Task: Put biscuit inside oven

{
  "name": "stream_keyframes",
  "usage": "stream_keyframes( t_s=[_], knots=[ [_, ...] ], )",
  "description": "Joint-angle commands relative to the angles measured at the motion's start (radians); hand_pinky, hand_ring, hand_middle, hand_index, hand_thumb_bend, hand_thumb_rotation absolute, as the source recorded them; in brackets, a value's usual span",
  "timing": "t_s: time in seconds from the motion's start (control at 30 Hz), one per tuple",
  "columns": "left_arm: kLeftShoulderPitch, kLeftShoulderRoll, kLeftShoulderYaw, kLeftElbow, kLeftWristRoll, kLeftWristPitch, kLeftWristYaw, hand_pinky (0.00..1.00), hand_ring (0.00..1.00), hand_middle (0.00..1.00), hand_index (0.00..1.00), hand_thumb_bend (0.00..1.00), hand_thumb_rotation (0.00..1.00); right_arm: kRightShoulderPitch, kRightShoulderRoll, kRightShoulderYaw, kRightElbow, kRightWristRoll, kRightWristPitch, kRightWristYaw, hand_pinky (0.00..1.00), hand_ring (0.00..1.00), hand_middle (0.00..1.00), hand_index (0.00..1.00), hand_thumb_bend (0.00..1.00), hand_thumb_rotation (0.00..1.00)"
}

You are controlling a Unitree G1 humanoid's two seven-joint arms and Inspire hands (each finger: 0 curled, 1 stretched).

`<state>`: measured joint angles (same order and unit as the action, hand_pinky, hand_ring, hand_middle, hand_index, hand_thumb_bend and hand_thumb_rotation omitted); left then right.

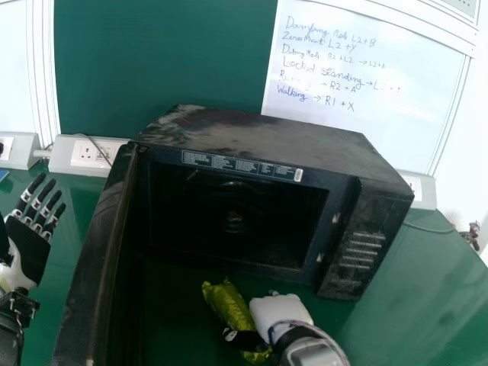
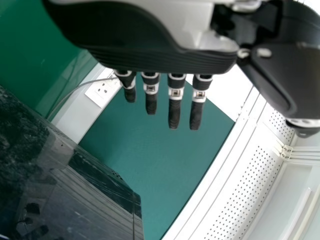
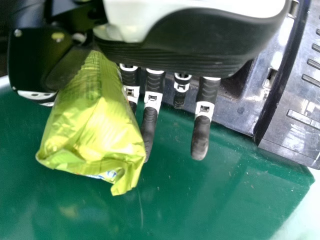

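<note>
There's a handwritten sheet [image 1: 381, 126], sockets [image 1: 93, 155], probably a cable [image 1: 428, 229].

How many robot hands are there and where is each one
2. The left hand is open, to the left of the microwave oven's open door. The right hand holds the green biscuit packet in front of the oven.
</note>
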<state>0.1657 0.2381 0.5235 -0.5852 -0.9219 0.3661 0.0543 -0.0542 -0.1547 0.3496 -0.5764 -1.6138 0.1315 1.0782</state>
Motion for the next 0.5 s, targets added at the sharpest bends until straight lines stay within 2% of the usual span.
stream_keyframes(
  t_s=[0.0,0.1,0.4,0.47],
  knots=[
    [-0.003,0.000,-0.002,-0.001,0.005,-0.010,-0.005,1.00,0.99,0.92,0.88,0.96,0.41,0.005,0.014,-0.033,-0.034,0.039,0.018,-0.043,0.43,0.43,0.43,0.54,0.53,0.00],
    [-0.004,0.001,-0.001,0.003,-0.002,-0.009,-0.004,1.00,0.99,0.92,0.89,0.97,0.40,0.019,0.025,-0.060,-0.049,0.083,0.036,-0.078,0.52,0.49,0.44,0.54,0.52,0.00],
    [-0.003,0.006,0.001,0.015,0.003,-0.015,-0.018,1.00,1.00,0.93,0.90,0.97,0.40,0.057,0.038,-0.094,-0.077,0.155,0.064,-0.160,0.52,0.54,0.50,0.49,0.53,0.00],
    [-0.002,0.005,0.003,0.017,-0.001,-0.016,-0.021,1.00,1.00,0.94,0.90,0.98,0.39,0.063,0.040,-0.097,-0.084,0.160,0.068,-0.176,0.51,0.52,0.48,0.49,0.53,0.00]
  ],
)
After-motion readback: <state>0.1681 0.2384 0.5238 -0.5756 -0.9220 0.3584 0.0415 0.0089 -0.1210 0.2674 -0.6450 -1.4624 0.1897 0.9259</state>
